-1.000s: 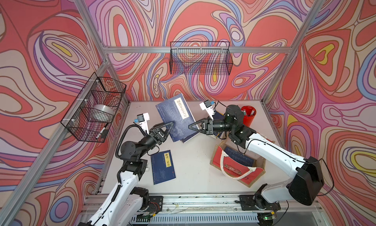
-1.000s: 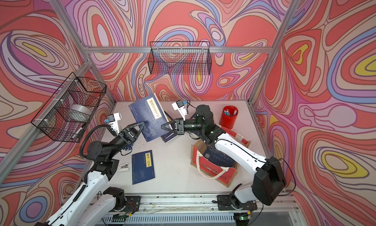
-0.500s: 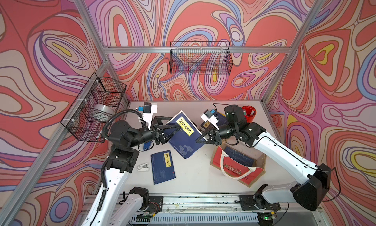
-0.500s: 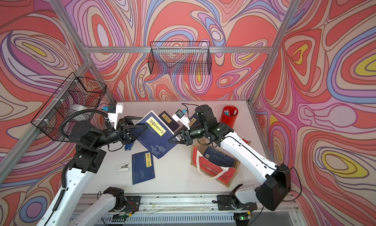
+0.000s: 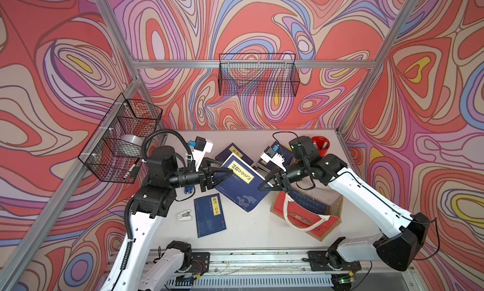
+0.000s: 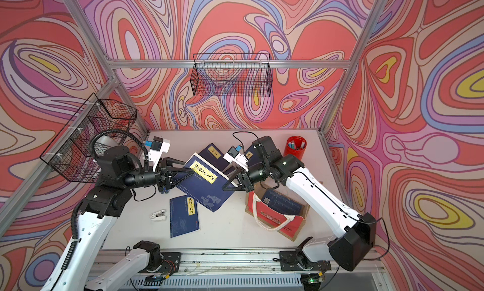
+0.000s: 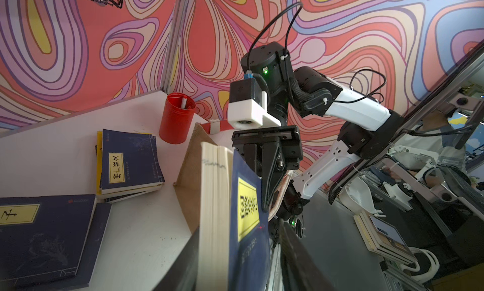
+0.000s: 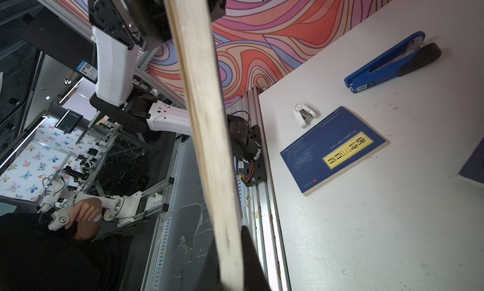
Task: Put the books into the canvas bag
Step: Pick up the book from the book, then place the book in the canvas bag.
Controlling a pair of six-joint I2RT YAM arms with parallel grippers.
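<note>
Lower than before, the book (image 5: 241, 190) hangs mid-frame, right hand (image 5: 263, 185) clamped on it. The left hand (image 5: 226, 168) straddles it; grip unclear.

Both top views look steeply down from high at the front onto the whole bench (image 5: 251, 237), nearly alike. The left wrist view faces the right arm (image 7: 353, 111) closely; the right wrist view faces the left arm (image 8: 112, 75); both share the held book (image 7: 217, 211) edge-on.
</note>
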